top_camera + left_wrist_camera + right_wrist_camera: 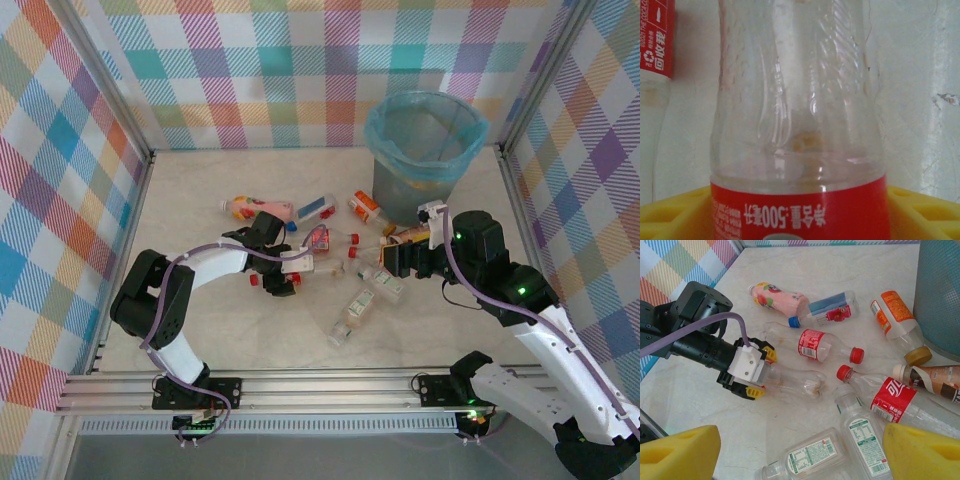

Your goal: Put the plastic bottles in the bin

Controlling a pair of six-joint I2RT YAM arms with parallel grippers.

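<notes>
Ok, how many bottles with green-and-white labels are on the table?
2. One green-white bottle lies beside a red-labelled bottle; the other green-white bottle lies nearer the left arm. Others may be hidden.

round grey bin lined with translucent light-blue bag [400, 190]: upright, open-topped | small clear plastic bottles, red-labelled, red-capped [812, 345]: lying on sides, scattered left of bin | pink plastic bottle [777, 297]: farthest left of bin | orange-labelled bottle [892, 315]: just beside bin | green-white-labelled pair [865, 440]: nearer than bin

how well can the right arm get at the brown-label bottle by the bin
Probably yes: the brown-label bottle lies uncovered just ahead of the open right fingers; the bin close beside it may crowd them.
</notes>
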